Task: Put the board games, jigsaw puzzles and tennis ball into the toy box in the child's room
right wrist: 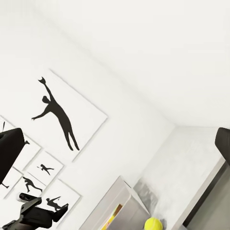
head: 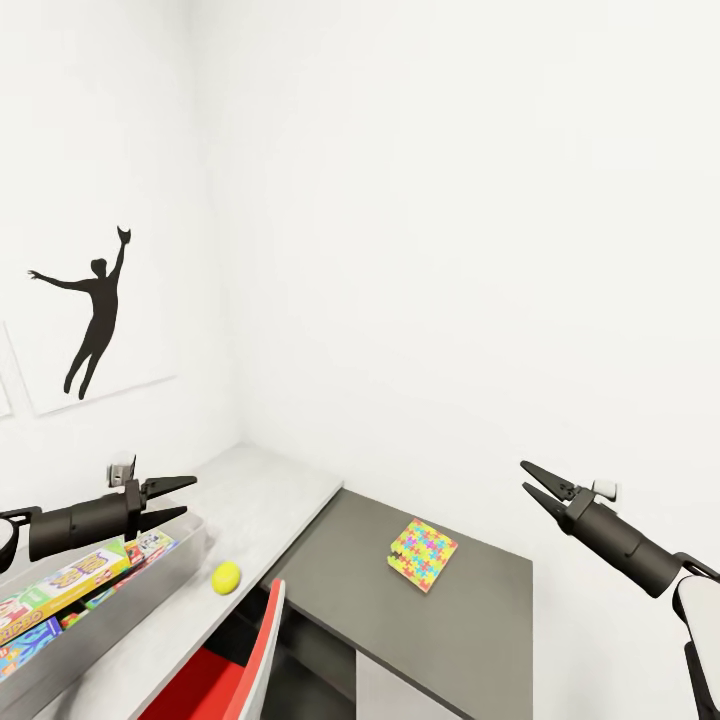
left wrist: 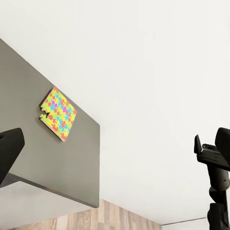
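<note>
The left gripper point(head: 190, 496) is hanging in the air above the toy box point(head: 150, 585), with its two fingers spread apart and nothing between them. The right gripper point(head: 527, 479) is hovering at the right side, high above the dark-grey desk point(head: 470, 620); its fingers are also parted and it is carrying nothing.

The toy box is sitting on the pale table point(head: 270, 490) at the left. Board games point(head: 60, 590) are lying inside it. I cannot tell how many are there, because the arm is covering part of the box. The tennis ball point(head: 226, 577) is resting on the table just beside the wall of the box, not inside it. One jigsaw puzzle point(head: 422, 553) is lying flat on the lower dark-grey desk, well apart from the box.

A red chair point(head: 235, 670) is standing in front of the table. On the white wall a picture of a jumping player silhouette point(head: 92, 322) is hanging.
</note>
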### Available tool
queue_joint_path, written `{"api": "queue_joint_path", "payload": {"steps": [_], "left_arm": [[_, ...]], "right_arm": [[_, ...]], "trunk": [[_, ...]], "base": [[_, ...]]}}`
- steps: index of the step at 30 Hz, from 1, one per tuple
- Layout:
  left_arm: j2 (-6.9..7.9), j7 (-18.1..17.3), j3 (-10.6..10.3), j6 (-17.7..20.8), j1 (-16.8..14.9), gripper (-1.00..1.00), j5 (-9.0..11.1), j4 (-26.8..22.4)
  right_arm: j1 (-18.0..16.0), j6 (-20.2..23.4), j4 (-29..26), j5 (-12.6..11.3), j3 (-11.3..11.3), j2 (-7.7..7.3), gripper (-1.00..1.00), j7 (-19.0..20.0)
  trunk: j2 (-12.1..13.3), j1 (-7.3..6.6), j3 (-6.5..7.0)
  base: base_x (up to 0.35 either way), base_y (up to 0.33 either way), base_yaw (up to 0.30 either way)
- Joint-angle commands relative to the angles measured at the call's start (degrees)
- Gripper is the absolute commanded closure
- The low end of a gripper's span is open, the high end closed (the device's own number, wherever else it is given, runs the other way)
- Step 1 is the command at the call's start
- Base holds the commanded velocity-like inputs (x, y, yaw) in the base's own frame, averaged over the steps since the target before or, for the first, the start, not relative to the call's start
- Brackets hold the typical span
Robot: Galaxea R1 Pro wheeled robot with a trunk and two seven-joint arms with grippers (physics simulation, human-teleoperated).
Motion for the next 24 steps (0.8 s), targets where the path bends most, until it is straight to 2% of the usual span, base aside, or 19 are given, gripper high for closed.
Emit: {"api": "queue_joint_path", "payload": {"steps": [1, 16, 24], "left_arm": [[0.03, -0.59, -0.08, 0.04, -0.04, -1.0, -0.46, 0.05], [0.02, -0.57, -0.52, 0.04, -0.04, -1.0, -0.51, 0.0], [0.02, -0.58, -0.86, 0.04, -0.04, -1.0, -0.52, -0.03]], "right_arm": [[-0.04, 0.34, 0.01, 0.15, -0.09, 0.04, -1.0, 0.26], [-0.04, 0.27, 0.09, 0.25, -0.09, 0.08, -1.0, 0.25], [-0.04, 0.27, 0.1, 0.16, -0.09, 0.08, -1.0, 0.25]], "trunk": [[-0.03, 0.02, -0.01], [-0.03, 0.02, 0.03], [-0.03, 0.02, 0.46]], "base": [[0.0, 0.0, 0.0], [0.0, 0.0, -0.002], [-0.012, -0.001, -0.155]]}}
